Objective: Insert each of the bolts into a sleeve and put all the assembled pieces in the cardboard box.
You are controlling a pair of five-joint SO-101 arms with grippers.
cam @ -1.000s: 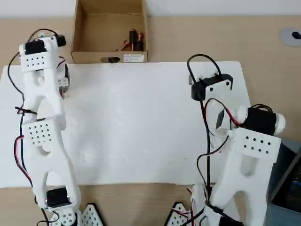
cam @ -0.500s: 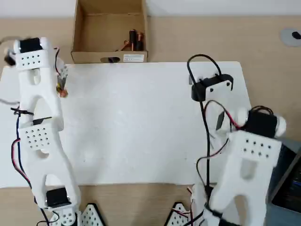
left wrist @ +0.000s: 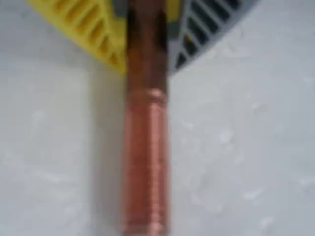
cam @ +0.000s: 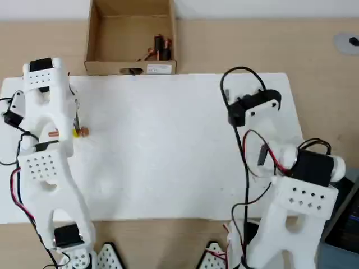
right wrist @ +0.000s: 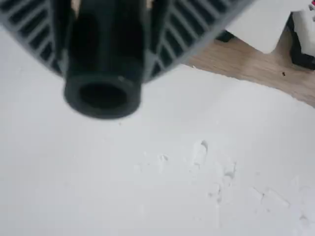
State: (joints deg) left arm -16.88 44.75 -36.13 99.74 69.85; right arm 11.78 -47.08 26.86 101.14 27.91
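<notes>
Inspector: Grip status?
Operator: Left claw (left wrist: 147, 44) clamps the bolt (left wrist: 145, 162). Right claw (right wrist: 106, 39) clamps the sleeve (right wrist: 103, 93). Both are over the tabletop (cam: 235, 45), well apart.
Inspector: Align bolt and bore squarely before pushing.

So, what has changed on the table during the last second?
The left tool, shut on the copper bolt, moved back from near the cardboard box toward its own base, along the left side of the white mat. The right arm's elbow drew back slightly. Its right tool holds the black sleeve. The pieces in the box stayed put.
</notes>
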